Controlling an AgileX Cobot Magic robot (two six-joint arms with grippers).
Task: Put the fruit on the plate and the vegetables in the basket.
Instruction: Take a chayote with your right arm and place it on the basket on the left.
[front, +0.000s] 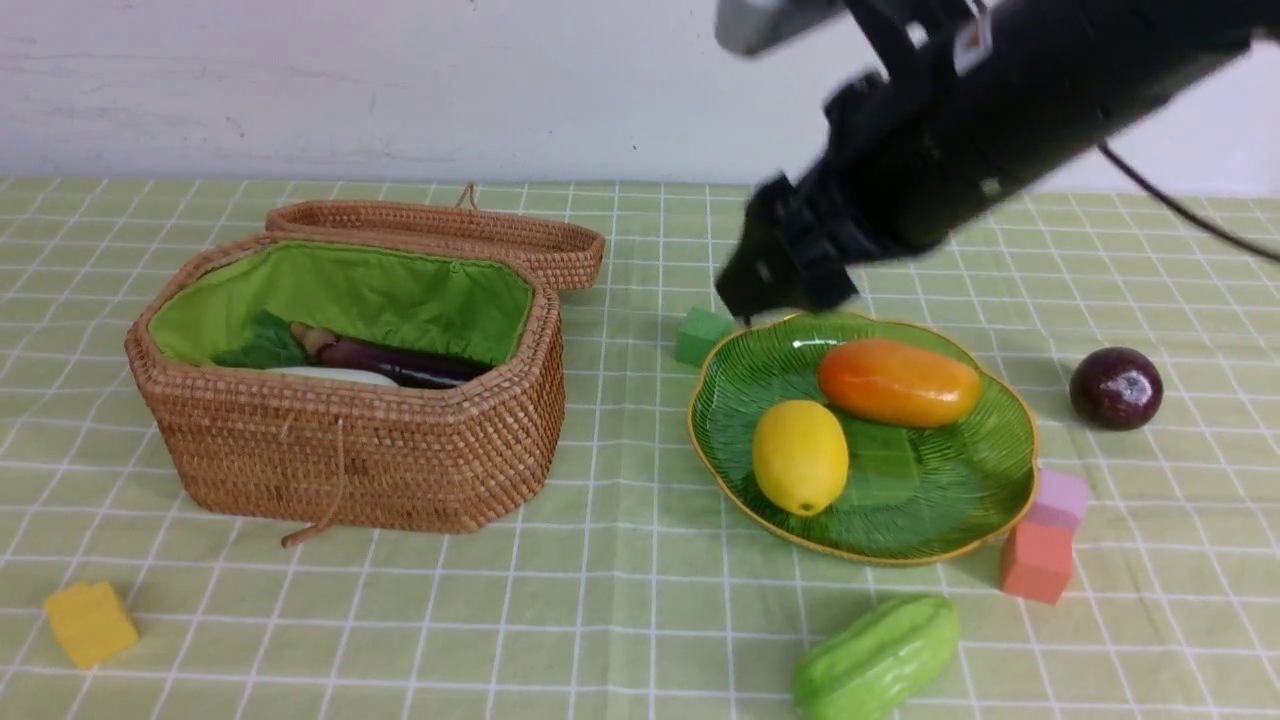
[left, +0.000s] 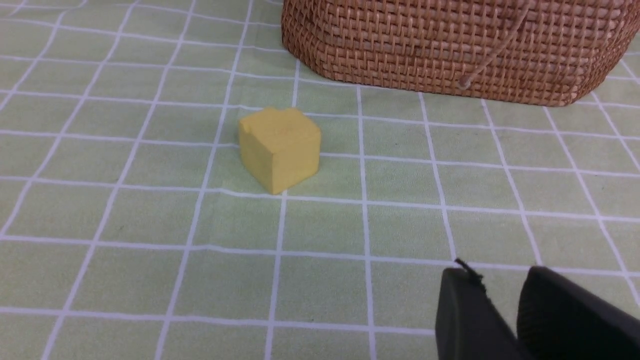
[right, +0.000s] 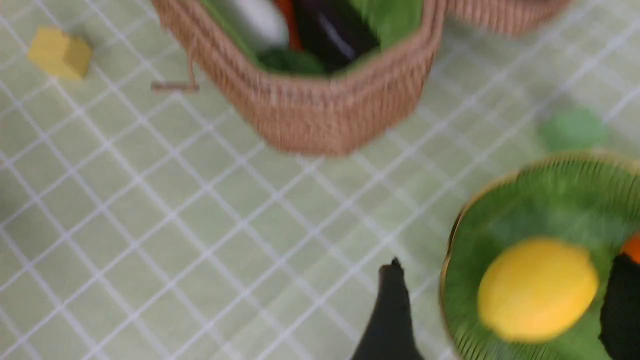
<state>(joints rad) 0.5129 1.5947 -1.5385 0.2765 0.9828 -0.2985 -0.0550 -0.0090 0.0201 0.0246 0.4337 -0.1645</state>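
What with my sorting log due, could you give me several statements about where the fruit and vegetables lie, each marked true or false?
1. The lemon lies on the plate. True.
2. The dark purple ball is on the plate. False: it sits on the tablecloth, to the plate's right.
3. The light-green gourd is in the basket. False: it lies on the tablecloth, nearer the camera than the plate.
4. The eggplant lies inside the basket. True.
5. The basket's lid is open. True.
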